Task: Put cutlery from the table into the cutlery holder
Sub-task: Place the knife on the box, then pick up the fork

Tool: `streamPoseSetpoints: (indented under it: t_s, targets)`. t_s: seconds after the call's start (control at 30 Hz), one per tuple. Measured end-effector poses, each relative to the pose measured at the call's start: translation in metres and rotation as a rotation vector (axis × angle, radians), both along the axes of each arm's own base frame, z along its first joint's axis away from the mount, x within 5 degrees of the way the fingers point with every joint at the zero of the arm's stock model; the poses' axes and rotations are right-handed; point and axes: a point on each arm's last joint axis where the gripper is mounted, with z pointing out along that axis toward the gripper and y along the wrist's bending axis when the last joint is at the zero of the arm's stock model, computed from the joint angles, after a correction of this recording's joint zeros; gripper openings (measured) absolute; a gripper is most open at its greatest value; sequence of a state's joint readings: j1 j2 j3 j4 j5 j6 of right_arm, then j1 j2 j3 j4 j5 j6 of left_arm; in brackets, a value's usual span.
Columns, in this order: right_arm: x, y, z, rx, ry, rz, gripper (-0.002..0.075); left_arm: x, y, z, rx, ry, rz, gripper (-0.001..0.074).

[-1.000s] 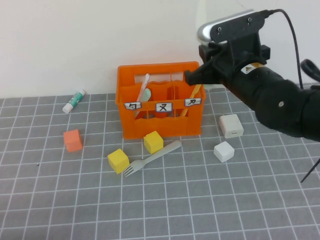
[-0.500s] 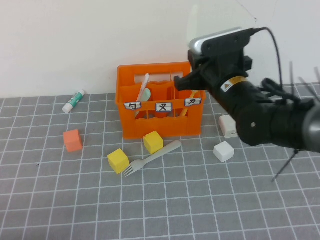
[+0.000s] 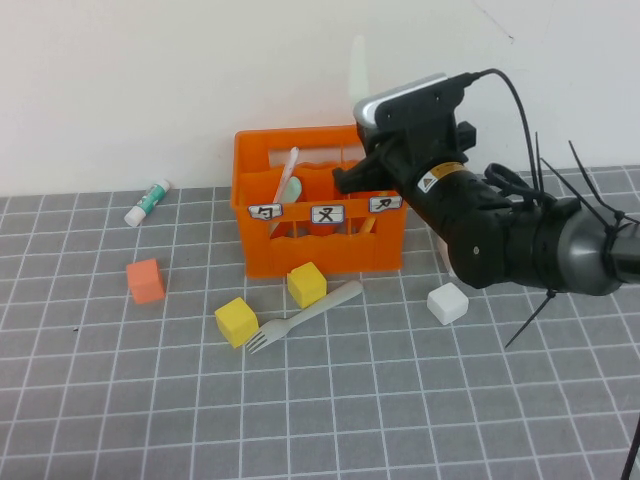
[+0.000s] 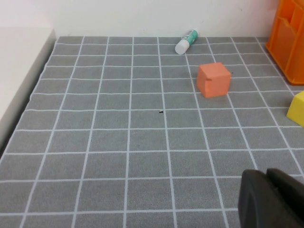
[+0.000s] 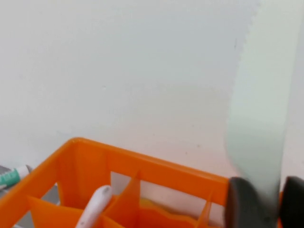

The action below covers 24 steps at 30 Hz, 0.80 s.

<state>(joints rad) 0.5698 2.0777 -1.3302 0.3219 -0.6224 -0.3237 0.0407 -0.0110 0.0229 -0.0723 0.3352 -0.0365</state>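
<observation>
— Where's the right pincer (image 3: 345, 180)?
— Over the orange holder (image 3: 318, 250), clamped on a pale mint knife (image 3: 358, 70) that stands upright above the crate

— And the left pincer (image 4: 270, 199)?
— Low over the tabletop (image 3: 400, 400), its fingers together, holding nothing

— What's on the tabletop?
— A grey fork (image 3: 305, 316) in front of the holder, between two yellow cubes (image 3: 236, 321)

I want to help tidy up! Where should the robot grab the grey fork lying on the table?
Probably mid-handle, from above. The grey fork lies flat and slanted, tines near a yellow cube, handle end near another yellow cube. The right gripper is over the cutlery holder with a mint knife; left gripper parked.
</observation>
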Motion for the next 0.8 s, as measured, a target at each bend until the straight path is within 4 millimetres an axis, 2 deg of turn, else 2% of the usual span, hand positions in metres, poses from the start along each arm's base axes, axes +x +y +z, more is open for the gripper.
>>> streamPoseSetpoints:
  t_s: [0.13,0.23,0.3,0.4,0.5,0.63,0.8]
  targets:
    - [0.0,-0.001,-0.003,-0.001,0.041,0.004,0.03,0.0,0.0,0.0,0.0,0.0,0.0,-0.0001]
    - [-0.003,0.0,-0.001,-0.019,0.082,0.027,0.0342,0.0,0.0,0.0,0.0,0.0,0.0,-0.0001]
    - [-0.006,0.0,0.008,-0.041,0.089,0.054,0.0351,0.0,0.0,0.0,0.0,0.0,0.0,-0.0001]
    - [-0.015,0.0,0.031,-0.1,0.079,0.114,0.0356,0.0,0.0,0.0,0.0,0.0,0.0,-0.0001]
    - [-0.029,-0.001,0.055,-0.233,0.06,0.2,0.0357,0.0,0.0,0.0,0.002,0.0,-0.001,-0.0001]
    - [-0.057,0.002,0.083,-0.526,0.006,0.329,0.0337,0.0,0.0,0.0,0.002,0.0,-0.001,-0.0001]
    - [-0.08,0.005,0.082,-0.865,0.021,0.459,0.0295,0.0,0.0,0.0,0.002,0.0,-0.001,-0.0001]
